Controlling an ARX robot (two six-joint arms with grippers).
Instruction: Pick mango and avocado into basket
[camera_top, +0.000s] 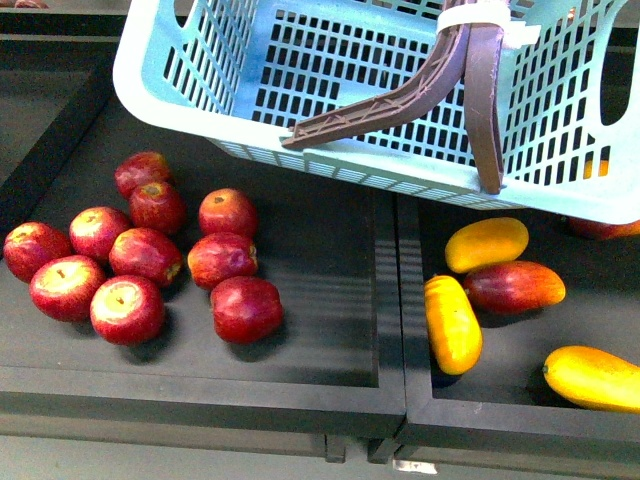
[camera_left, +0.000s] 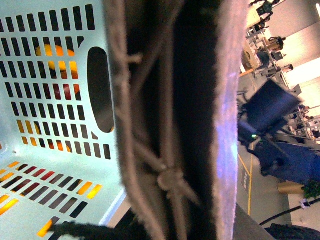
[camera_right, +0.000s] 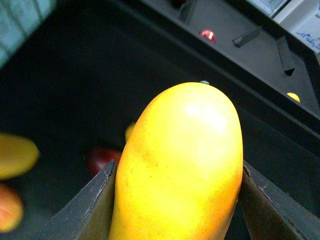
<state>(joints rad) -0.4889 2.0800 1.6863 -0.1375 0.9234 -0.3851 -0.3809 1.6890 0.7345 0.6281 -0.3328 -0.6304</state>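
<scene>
The pale turquoise basket (camera_top: 400, 90) hangs tilted above the black trays, its two brown handles (camera_top: 470, 70) bound with a white tie. My left gripper is shut on a brown handle (camera_left: 170, 125), which fills the left wrist view beside the slotted basket wall (camera_left: 50, 75); the fingers are hidden. My right gripper (camera_right: 177, 197) is shut on the mango (camera_right: 185, 145), smooth and yellow, with a dark finger (camera_right: 87, 205) against each side, above a dark tray. Neither gripper shows in the front view. The avocado is out of view.
Several red apples (camera_top: 140, 260) lie in the left black tray. The right tray holds yellow mangoes (camera_top: 452, 322) and a red-and-yellow one (camera_top: 514, 286). A raised divider (camera_top: 392, 300) separates the trays, and the basket's low edge (camera_top: 400, 185) overhangs both.
</scene>
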